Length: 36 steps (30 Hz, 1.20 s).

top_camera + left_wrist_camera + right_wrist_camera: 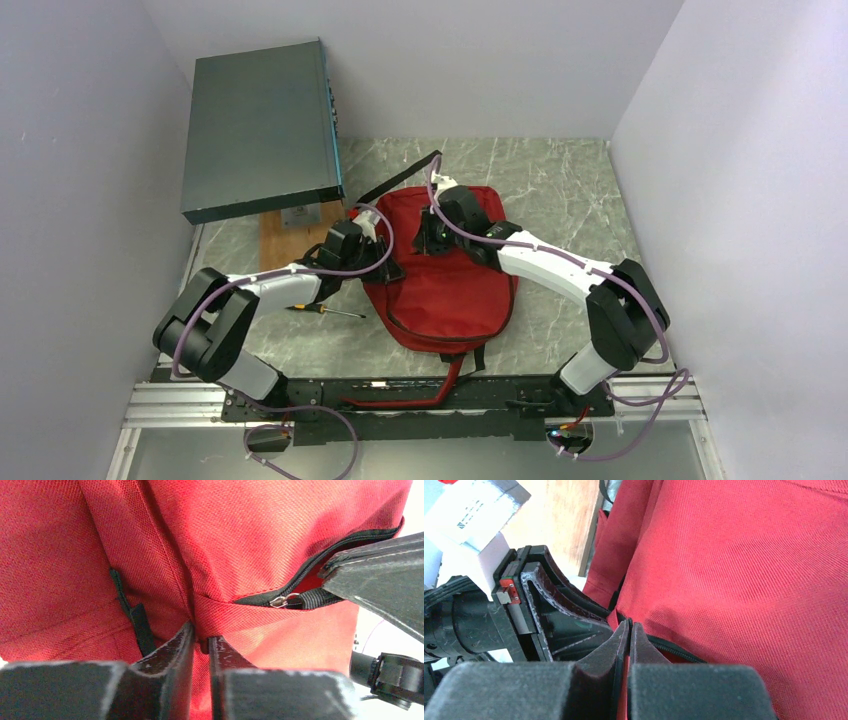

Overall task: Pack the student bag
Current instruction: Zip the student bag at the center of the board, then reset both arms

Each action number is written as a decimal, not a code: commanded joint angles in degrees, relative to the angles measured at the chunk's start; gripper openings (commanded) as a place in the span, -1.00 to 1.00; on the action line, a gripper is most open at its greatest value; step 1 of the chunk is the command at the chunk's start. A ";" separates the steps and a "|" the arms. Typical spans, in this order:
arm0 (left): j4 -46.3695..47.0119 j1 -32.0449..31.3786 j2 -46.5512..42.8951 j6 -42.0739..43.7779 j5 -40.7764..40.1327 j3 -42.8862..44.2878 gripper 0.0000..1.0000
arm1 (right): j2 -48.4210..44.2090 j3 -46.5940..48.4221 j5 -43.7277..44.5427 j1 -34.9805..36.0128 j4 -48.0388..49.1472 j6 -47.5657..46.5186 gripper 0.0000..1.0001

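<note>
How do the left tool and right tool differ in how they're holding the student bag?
The left tool pinches a fold of red fabric at the student bag's left edge; the right tool grips nearer the middle, at the black zip beside its pull tab. The left tool's fingertips show a slight gap, the right tool's almost none. Both are shut on the bag.

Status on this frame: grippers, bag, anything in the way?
Left gripper shut on bag fabric. Right gripper shut on bag by zip. Screwdriver on table, left of bag.
</note>
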 commanded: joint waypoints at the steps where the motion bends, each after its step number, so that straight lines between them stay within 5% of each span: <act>1: -0.93 -0.07 0.14 0.84 -1.06 1.41 -0.79 | -3.53 -0.45 0.02 -1.12 1.56 0.54 -1.00; 4: -1.73 -0.07 -0.44 0.77 -2.44 0.64 -1.00 | -4.38 -0.96 0.29 -2.10 1.01 0.24 -1.00; 22: -0.34 -0.07 -4.55 0.87 -4.64 -4.29 -1.00 | -20.53 -11.61 4.89 -22.41 -10.41 -4.74 -1.00; 28: -0.17 -0.09 -6.44 0.61 -1.70 -4.15 -1.00 | -22.83 -11.67 7.11 -23.65 -13.63 -6.01 -1.00; 30: -0.49 -0.05 -8.06 0.76 -0.76 -4.15 -0.81 | -23.16 -10.44 6.39 -23.62 -15.40 -5.70 -0.85; 33: -0.95 -0.09 -12.84 1.31 0.80 -5.13 -0.13 | -25.39 -8.70 5.62 -23.61 -17.56 -5.73 -0.27; 36: -3.83 -0.09 -20.72 2.61 2.34 -5.14 0.17 | -28.44 -6.13 5.48 -23.61 -20.42 -6.13 0.11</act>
